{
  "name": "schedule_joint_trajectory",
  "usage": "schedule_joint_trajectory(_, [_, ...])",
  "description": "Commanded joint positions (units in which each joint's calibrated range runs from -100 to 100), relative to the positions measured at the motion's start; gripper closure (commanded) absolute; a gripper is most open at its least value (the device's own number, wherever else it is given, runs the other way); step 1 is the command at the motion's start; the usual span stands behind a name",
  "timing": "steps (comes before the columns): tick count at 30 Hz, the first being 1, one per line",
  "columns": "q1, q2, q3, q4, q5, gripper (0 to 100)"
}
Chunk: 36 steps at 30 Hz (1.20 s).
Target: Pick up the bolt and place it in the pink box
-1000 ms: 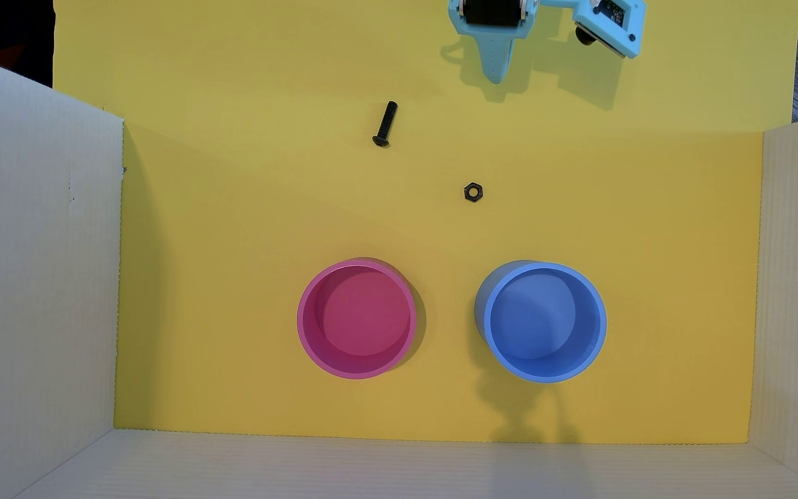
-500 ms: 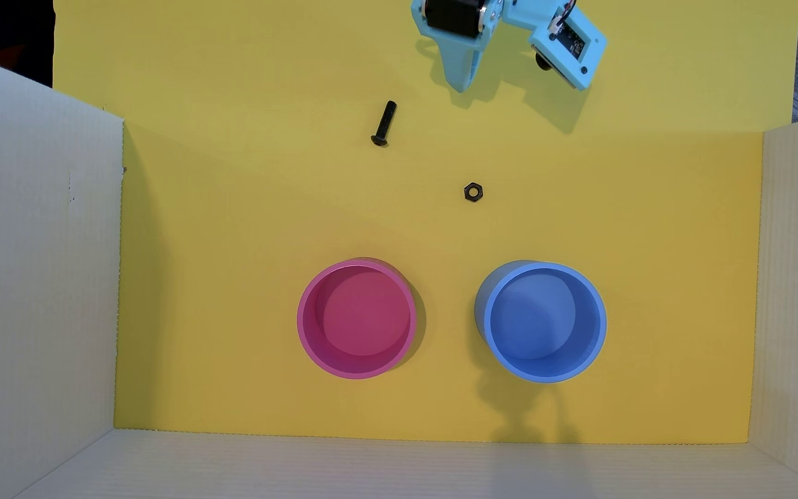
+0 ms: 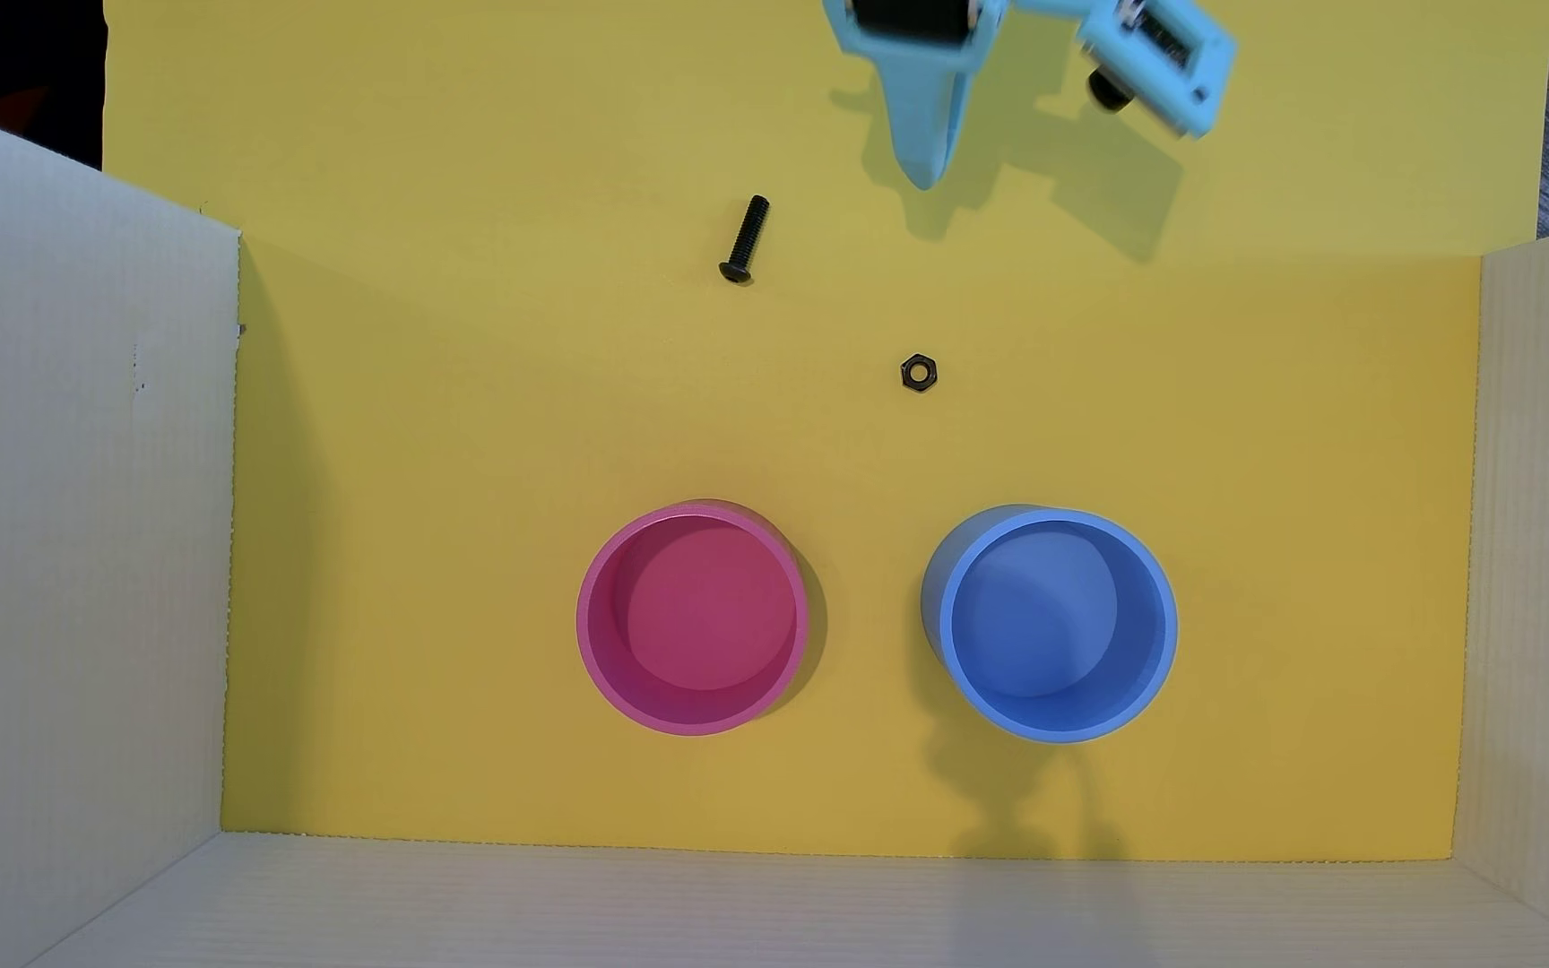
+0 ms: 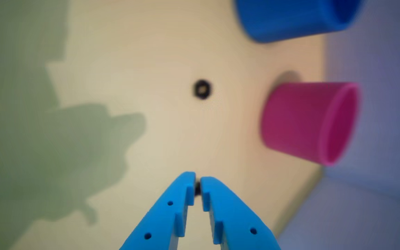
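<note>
- The gripper [image 4: 197, 178] hangs above the yellow mat [image 3: 473, 419] with its jaws nearly closed, tips almost touching, nothing grasped.
- In the wrist view a small dark object shows in the gap behind the tips; its identity cannot be told.
- The bolt [image 3: 745, 239] lies flat on the mat, left of the gripper [image 3: 927, 177] in the overhead view, apart from it.
- The hex nut [image 3: 918, 372] lies between the gripper and the cups.
- The pink box [image 3: 693, 619] stands upright, empty, beside the blue cup [image 3: 1055, 624].

The yellow mat [image 3: 473, 465] is viewed straight down from high above; the pink box [image 4: 304, 121] and blue cup [image 4: 283, 17] are seen low, sideways by the wrist view.
</note>
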Motion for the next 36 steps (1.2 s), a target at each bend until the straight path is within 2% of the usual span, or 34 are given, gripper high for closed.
schedule_joint_trajectory(1, [0.0,0.4,-8.6,-0.2,0.1,98])
schedule_joint_trajectory(7, [5.4,15.9,-21.1,-0.2,0.1,98])
schedule_joint_trajectory(14, [6.0,39.6,-33.8,4.9,-0.4,98])
schedule_joint_trajectory(22, [6.7,50.5,-34.4,4.7,-0.5,98])
schedule_joint_trajectory(30, [8.2,60.4,-34.4,-1.6,-5.6,98])
schedule_joint_trajectory(36, [8.6,65.8,-34.5,-4.9,-6.0,98])
